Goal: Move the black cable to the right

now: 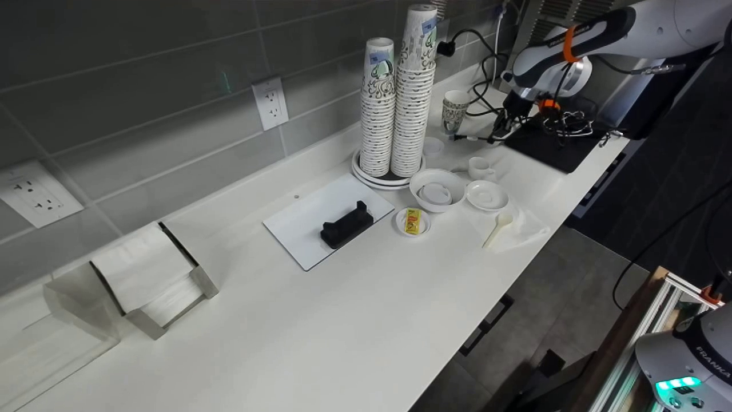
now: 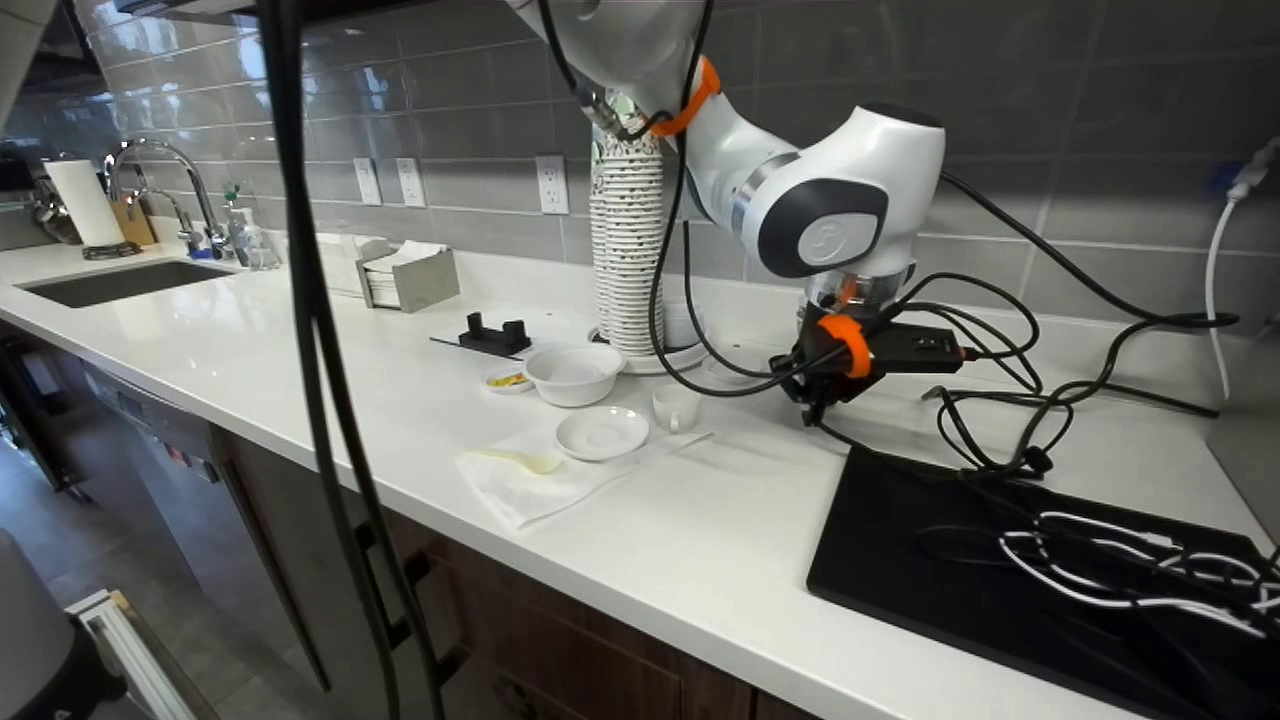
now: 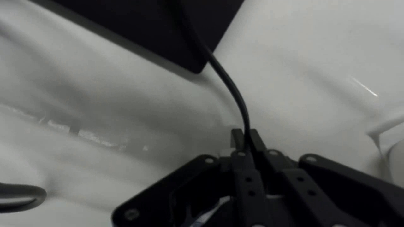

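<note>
The thin black cable (image 3: 228,82) runs in the wrist view from over a black board down between my fingertips. My gripper (image 3: 247,138) is shut on it. In an exterior view the gripper (image 2: 812,412) is low over the counter at the corner of the black board, and the cable (image 2: 838,434) runs from the fingertips toward the board. In an exterior view the gripper (image 1: 498,133) has a short cable end with a black plug (image 1: 469,137) pointing out toward the paper cups. The cable's far part is lost among other cables on the board.
The black board (image 2: 900,560) carries tangled white cables (image 2: 1090,590). Another black cable (image 2: 1100,390) loops near the wall. A white cup (image 2: 676,407), saucer (image 2: 602,433), bowl (image 2: 573,374) and tall paper cup stacks (image 1: 414,97) stand beside the gripper. A spoon (image 1: 497,229) lies on a napkin.
</note>
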Action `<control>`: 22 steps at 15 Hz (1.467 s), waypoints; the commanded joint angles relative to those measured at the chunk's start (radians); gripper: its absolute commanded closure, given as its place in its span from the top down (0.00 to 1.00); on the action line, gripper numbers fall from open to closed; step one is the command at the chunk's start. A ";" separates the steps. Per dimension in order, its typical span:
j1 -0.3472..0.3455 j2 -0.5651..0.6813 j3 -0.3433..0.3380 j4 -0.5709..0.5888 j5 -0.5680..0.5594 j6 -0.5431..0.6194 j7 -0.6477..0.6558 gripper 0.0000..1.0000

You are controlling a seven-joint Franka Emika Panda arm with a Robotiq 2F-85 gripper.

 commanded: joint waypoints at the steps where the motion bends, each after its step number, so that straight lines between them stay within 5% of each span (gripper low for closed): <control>1: 0.020 -0.083 -0.063 0.000 0.007 -0.179 0.067 0.01; 9: -0.016 -0.267 -0.215 -0.041 0.039 -0.499 0.103 0.01; 13: -0.007 -0.270 -0.281 -0.023 0.055 -0.467 0.278 0.01; 22: -0.015 -0.198 -0.291 0.020 0.141 -0.215 0.624 0.01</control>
